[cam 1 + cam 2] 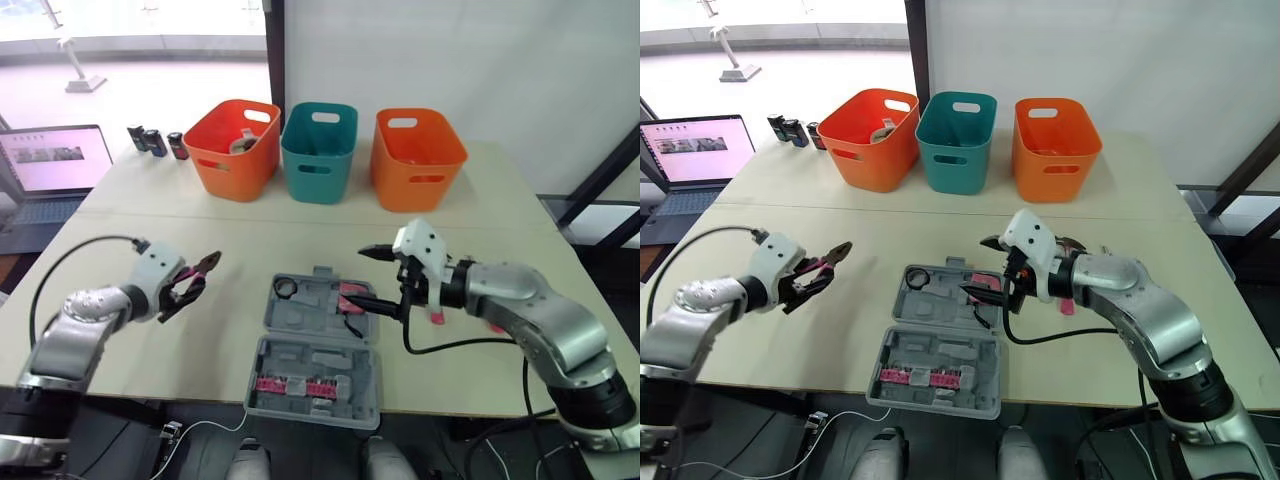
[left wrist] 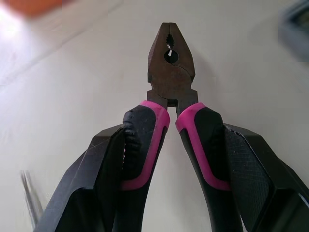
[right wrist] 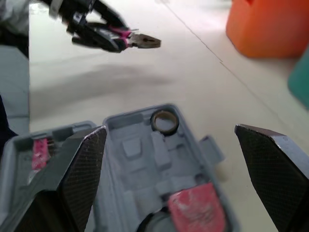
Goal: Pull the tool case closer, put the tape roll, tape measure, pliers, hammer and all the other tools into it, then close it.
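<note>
While the left gripper [image 1: 183, 288] clamps the pink-handled pliers [image 1: 203, 268] by their handles, lifted off the table [image 1: 480, 205] left of the tool case [image 1: 310, 355], the right gripper [image 1: 357, 275] hangs spread wide and empty over the open case, where the tape roll [image 1: 285, 288] sits.

Left gripper [image 1: 808, 282] clamps pliers [image 1: 837, 252] above the tabletop's [image 1: 840, 330] left side. Right gripper [image 1: 976, 266] spread wide over open tool case [image 1: 930, 350] at the near edge; tape roll [image 1: 917, 278] sits in the case's far-left corner.
</note>
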`<state>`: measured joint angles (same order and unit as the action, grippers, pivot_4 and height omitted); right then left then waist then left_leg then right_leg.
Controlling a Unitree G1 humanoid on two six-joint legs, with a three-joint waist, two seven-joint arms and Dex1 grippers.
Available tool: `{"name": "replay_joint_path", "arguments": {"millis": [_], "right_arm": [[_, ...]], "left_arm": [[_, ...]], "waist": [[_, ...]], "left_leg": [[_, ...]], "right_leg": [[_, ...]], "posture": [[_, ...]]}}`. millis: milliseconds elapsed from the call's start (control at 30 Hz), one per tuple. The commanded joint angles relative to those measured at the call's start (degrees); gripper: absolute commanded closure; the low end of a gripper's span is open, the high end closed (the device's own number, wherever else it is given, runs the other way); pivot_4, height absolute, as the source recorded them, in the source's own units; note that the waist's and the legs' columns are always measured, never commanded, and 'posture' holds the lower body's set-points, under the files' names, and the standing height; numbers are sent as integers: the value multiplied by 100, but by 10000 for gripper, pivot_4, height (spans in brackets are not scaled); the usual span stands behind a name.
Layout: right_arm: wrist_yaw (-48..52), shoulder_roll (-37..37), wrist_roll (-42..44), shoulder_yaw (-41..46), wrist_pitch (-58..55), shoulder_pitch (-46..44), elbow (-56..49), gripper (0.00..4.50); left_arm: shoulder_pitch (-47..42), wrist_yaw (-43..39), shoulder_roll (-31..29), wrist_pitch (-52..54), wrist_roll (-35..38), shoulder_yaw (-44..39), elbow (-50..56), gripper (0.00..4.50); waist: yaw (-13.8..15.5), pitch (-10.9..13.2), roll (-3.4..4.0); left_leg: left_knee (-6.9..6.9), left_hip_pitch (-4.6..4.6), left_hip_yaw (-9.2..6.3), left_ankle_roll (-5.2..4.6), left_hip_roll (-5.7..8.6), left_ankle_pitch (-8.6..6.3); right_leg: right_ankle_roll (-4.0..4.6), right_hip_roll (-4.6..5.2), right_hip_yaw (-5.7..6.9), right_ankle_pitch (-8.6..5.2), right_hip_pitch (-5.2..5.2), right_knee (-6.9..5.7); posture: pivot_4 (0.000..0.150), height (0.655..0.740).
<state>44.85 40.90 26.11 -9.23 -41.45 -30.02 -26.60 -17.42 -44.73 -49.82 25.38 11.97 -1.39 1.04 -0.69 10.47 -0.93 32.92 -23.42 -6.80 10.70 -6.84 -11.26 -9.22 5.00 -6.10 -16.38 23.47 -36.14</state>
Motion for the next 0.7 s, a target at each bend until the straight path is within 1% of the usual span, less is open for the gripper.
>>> {"name": "replay_joint_path", "arguments": {"millis": [33,133,200,333,500,700], "right_arm": [[276,31,-546,-635,226,-568,124,0],[427,-143,-1127,-1354,301,-1253,450,0],[450,-347,-1344,-1635,263,-1599,666,0],[757,-826,-1609,-2355,-201,-2218,1107,0],[865,-1156,-2003,-2754,-334,-2578,1673,0],[860,-1494,-2286,-2872,-570,-2782,2053,0]], "left_arm": [[-463,-1205,-345,-501,128,274,98,19693],[-999,-2303,-494,-620,365,533,-64,19693],[-1295,-2805,-497,-596,408,717,-256,19693],[-2138,-3536,-151,-646,197,1346,-683,19693],[-2604,-4022,189,-809,-21,1775,-973,19693],[-2859,-4161,538,-1032,-243,1969,-1302,19693]], "waist": [[-15,2,0],[-34,14,4],[-52,15,5],[-50,18,12],[-34,19,13],[-72,20,15]], "left_leg": [[-1,0,0,0,0,0],[-1,-7,0,-1,0,1],[-1,-9,0,-1,0,1],[-3,-9,0,-3,0,1],[-3,-14,0,-3,0,1],[-2,-13,0,-6,0,1]], "right_leg": [[0,0,0,0,1,0],[0,-1,0,0,11,-5],[-1,-1,0,0,15,-8],[-7,-2,0,2,16,-11],[-25,-2,4,10,14,-11],[-28,-2,5,11,17,-23]], "posture": [[1500,7400],[1500,7400],[1500,7400],[1500,7400],[1500,7400],[1500,7400]]}}
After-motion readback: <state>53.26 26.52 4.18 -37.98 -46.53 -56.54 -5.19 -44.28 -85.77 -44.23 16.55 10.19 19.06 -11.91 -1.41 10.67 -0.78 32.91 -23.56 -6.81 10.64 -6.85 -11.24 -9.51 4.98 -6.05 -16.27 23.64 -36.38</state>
